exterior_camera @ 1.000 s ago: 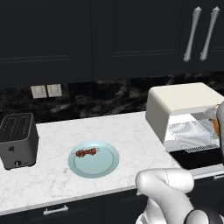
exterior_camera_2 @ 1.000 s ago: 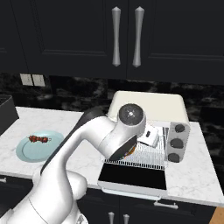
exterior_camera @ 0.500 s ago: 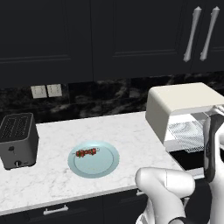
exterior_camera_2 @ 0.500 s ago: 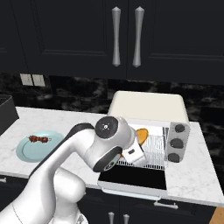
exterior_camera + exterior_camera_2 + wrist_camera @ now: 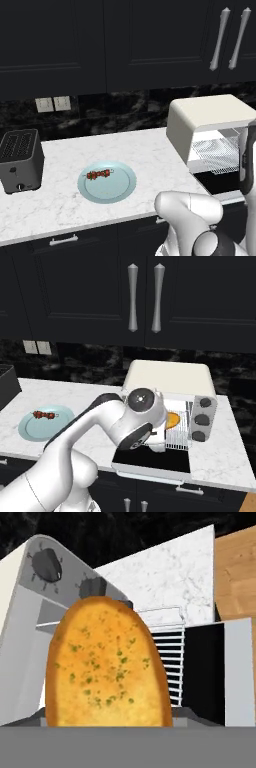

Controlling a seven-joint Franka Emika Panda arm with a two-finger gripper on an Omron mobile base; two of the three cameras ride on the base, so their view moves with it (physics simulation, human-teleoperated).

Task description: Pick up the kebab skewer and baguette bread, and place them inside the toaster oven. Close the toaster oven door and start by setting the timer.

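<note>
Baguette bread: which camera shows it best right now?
The hand view: the baguette bread is large there, herb-flecked crust plain. The right base view shows an orange sliver inside the toaster oven, behind the arm.

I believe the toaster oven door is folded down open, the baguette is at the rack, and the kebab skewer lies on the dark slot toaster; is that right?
Not quite: the kebab skewer lies on the pale blue plate, not the slot toaster, as the left base view shows. The toaster oven door is indeed folded down open, with the baguette at the rack.

Golden, green-flecked baguette bread (image 5: pixel 105 662)
</note>
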